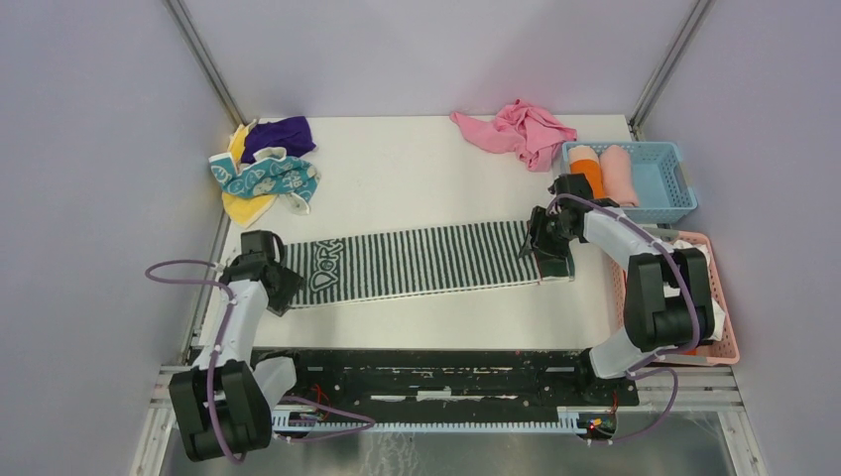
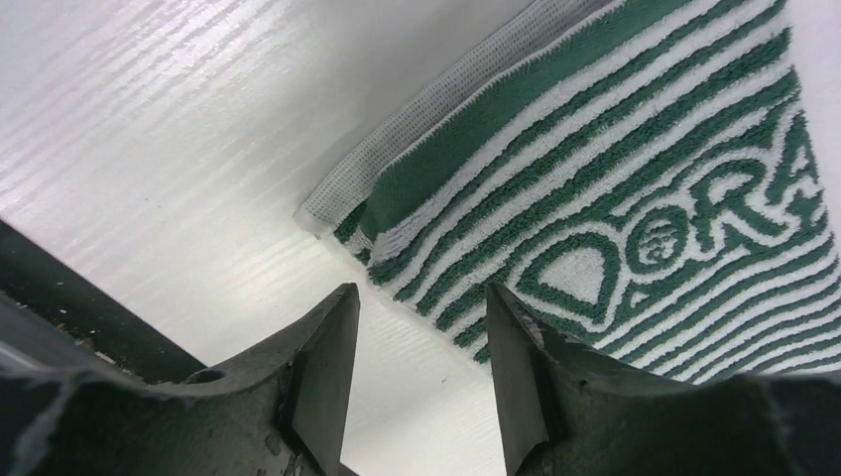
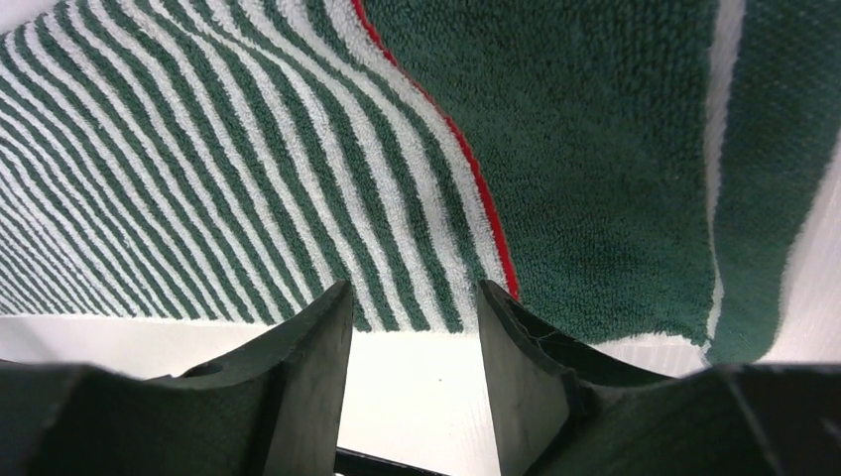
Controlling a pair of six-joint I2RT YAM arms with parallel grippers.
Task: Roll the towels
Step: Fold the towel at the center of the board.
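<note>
A long green-and-white striped towel (image 1: 426,260) lies flat across the middle of the table, its lettered end (image 2: 615,169) to the left and its solid green band (image 3: 595,149) to the right. My left gripper (image 1: 270,276) (image 2: 419,293) hovers low at the towel's left near corner, open, with the towel's edge between its fingers. Over the towel's right near edge my right gripper (image 1: 551,260) (image 3: 413,288) is also open and holds nothing. More towels are piled at the back left: purple (image 1: 281,134), teal with faces (image 1: 266,178) and yellow (image 1: 243,205).
A crumpled pink cloth (image 1: 521,129) lies at the back right. Beside it a blue basket (image 1: 662,188) holds an orange and a pink roll. A pink basket (image 1: 722,337) stands along the right edge, behind the right arm. Metal frame posts rise at both back corners.
</note>
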